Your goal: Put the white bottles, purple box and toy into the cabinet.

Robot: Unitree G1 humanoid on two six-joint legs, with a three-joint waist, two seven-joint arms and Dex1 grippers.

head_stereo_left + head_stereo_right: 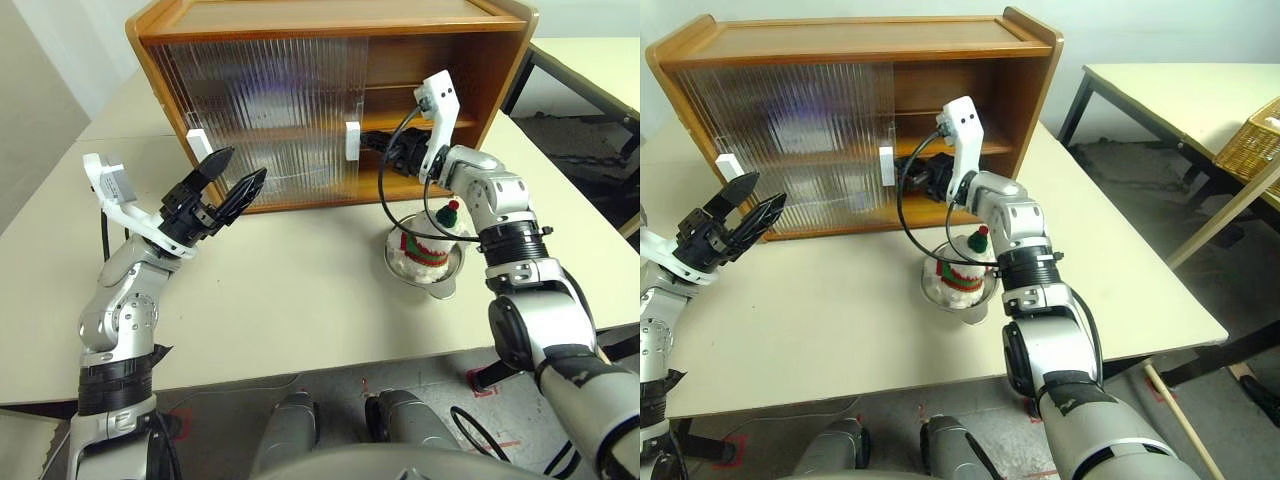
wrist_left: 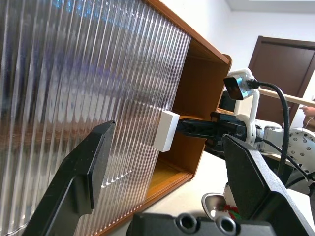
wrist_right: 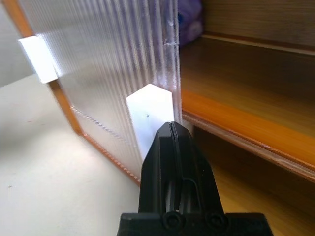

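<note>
The cabinet (image 1: 300, 60) filled the upper centre of the head view, its right side open. The right gripper (image 1: 385, 148), fingers pressed together and holding nothing, touched the white handle (image 1: 352, 141) of the sliding door (image 1: 270, 110). The left gripper (image 1: 232, 180), at left centre, stood spread apart and empty. The toy (image 1: 432, 243) sat in a steel bowl (image 1: 447, 284) at right centre.

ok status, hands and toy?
Left hand open, empty. Right hand shut against door handle. Toy in steel bowl on table. Cabinet right side open.
</note>
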